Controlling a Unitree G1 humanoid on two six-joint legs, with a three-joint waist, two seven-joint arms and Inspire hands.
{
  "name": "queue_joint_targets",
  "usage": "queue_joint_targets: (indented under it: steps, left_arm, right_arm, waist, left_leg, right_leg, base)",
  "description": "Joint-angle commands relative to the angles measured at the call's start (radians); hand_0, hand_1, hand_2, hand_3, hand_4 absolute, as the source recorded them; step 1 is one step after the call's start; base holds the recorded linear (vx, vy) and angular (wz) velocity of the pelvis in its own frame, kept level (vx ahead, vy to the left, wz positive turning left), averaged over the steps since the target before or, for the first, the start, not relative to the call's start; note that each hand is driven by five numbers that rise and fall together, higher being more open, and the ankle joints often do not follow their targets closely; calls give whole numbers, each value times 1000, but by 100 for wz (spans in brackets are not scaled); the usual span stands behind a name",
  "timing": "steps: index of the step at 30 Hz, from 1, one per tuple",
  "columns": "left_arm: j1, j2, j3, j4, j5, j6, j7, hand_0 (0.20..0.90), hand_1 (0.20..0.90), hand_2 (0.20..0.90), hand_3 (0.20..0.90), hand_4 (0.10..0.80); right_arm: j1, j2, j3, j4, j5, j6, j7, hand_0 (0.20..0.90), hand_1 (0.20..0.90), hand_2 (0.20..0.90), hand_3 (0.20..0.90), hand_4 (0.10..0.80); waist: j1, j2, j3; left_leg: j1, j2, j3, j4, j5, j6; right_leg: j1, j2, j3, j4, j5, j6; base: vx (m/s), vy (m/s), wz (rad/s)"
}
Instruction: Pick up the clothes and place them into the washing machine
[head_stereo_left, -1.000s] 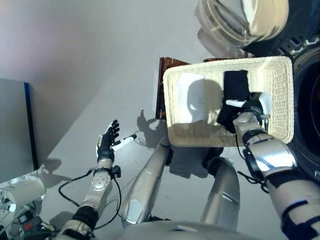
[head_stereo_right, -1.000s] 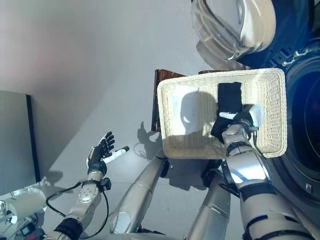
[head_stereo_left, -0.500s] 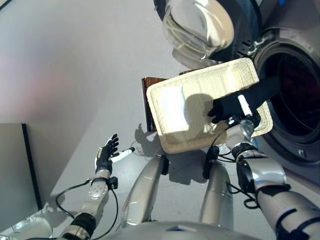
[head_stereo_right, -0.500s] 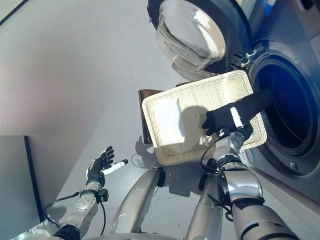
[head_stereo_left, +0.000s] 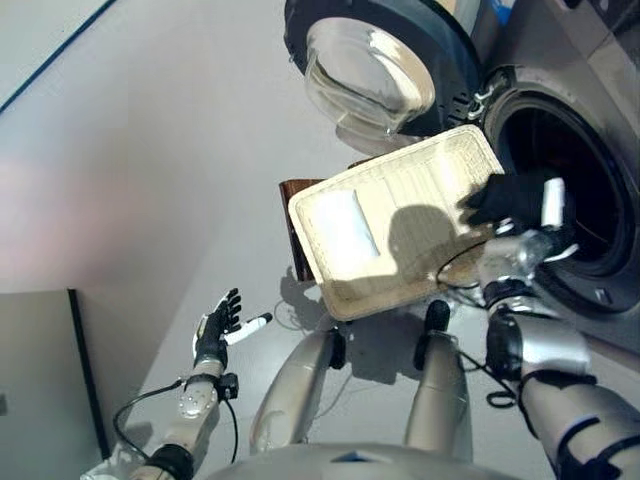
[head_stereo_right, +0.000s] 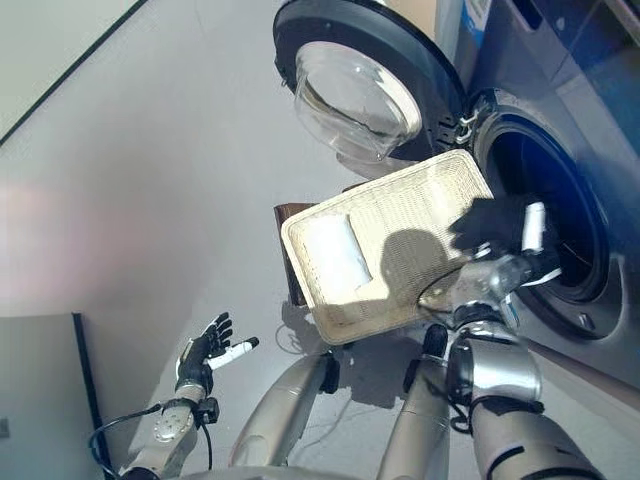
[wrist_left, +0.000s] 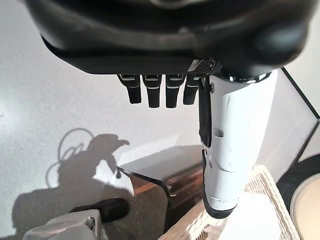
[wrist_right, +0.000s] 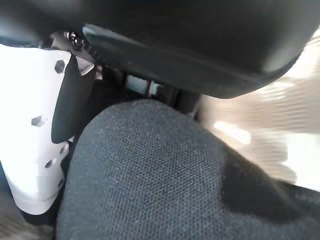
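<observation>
My right hand (head_stereo_left: 525, 222) is shut on a black cloth (head_stereo_left: 508, 196) and holds it at the rim of the washing machine's open drum (head_stereo_left: 560, 180), past the basket's far corner. The cloth shows close up in the right wrist view (wrist_right: 165, 180), pinched under the white-covered thumb (wrist_right: 35, 125). The shallow wicker basket (head_stereo_left: 420, 190) rests on a low dark brown box (head_stereo_left: 296, 225) with a white cloth (head_stereo_left: 345, 225) in its near end. My left hand (head_stereo_left: 213, 328) is open and empty, low on the left over the floor, and shows in the left wrist view (wrist_left: 165, 90).
The washing machine's round glass door (head_stereo_left: 365, 70) stands open above the basket. A grey panel (head_stereo_left: 40, 390) with a dark edge stands at the lower left. The floor (head_stereo_left: 150, 180) is plain grey.
My right hand has carried the black cloth from over the basket across to the drum opening. The camera has swung up toward the machine. The left hand has stayed open.
</observation>
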Motion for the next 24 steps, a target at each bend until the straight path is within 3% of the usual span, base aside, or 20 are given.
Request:
queue_joint_targets:
  steps: [1,5,15,24]
  left_arm:
    - [-7,24,17,-10,-44,-62,17,900,900,900,900,800]
    - [-15,10,8,8,-92,-53,-7,900,900,900,900,800]
    - [-19,-29,-20,50,-99,-43,-38,900,900,900,900,800]
    - [-10,-23,-10,50,-79,-44,-30,900,900,900,900,800]
  right_arm:
    - [-117,-190,62,-119,-32,-150,5,900,900,900,900,800]
    - [-141,-166,97,-107,-2,-141,48,900,900,900,900,800]
    - [-61,-7,96,-3,56,-101,132,900,900,900,900,800]
    - [-35,40,135,32,32,-68,154,900,900,900,900,800]
  waist:
    - [6,35,-16]
    - [8,54,-34]
    - [-1,79,-41]
    - [-10,64,-41]
  left_leg:
    - [-25,-15,-22,100,-135,-59]
    - [-17,-15,-7,94,-141,-56]
    - [-11,-13,15,98,-150,-54]
    - [-20,-11,16,104,-147,-56]
  right_leg:
    - [107,12,-18,-236,107,-17]
    - [96,16,6,-233,111,-14]
    - [96,20,25,-234,116,-18]
    - [92,24,22,-232,121,-24]
  base:
    - [28,44,-12]
    - [38,41,-11]
    - [2,17,-12]
    - [0,0,0]
